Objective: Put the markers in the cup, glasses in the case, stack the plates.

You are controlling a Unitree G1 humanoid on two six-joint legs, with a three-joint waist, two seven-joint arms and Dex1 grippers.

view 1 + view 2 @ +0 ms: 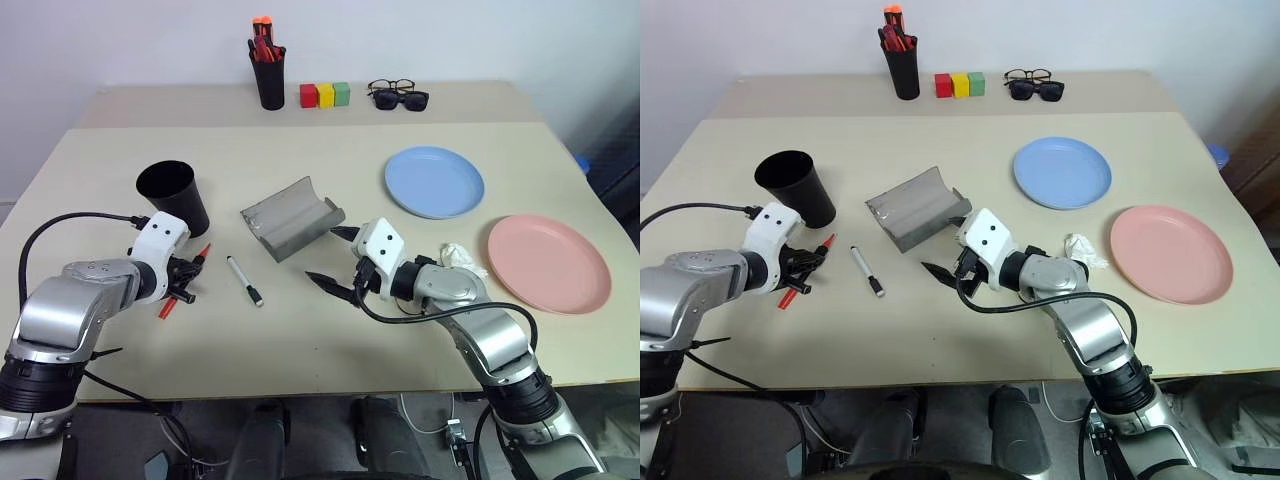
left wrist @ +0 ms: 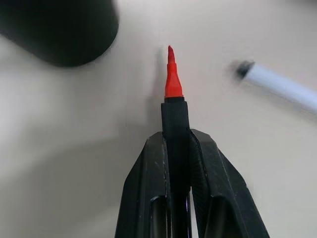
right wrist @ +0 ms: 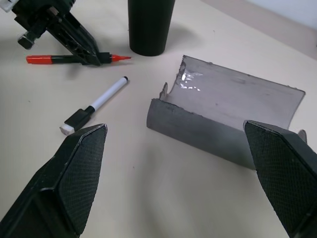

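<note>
Nearest, at about 8 o'clock on the table (image 1: 300,340): left gripper (image 1: 190,277) clamped on the red-tipped marker (image 1: 184,280), gripped mid-body (tip poking past the fingers). At 6 o'clock, right gripper (image 1: 331,257) spread wide, empty, facing the open grey case (image 1: 292,216). White marker (image 1: 244,280) lying loose between them. Cup (image 1: 174,196) just beyond the left hand, at 10 o'clock. Risks: marker pivoting in the pinch, or its long end catching the rim and tipping the light cup. Plates (image 1: 434,181) unstacked at 2 o'clock; glasses (image 1: 389,87) farthest back.
</note>
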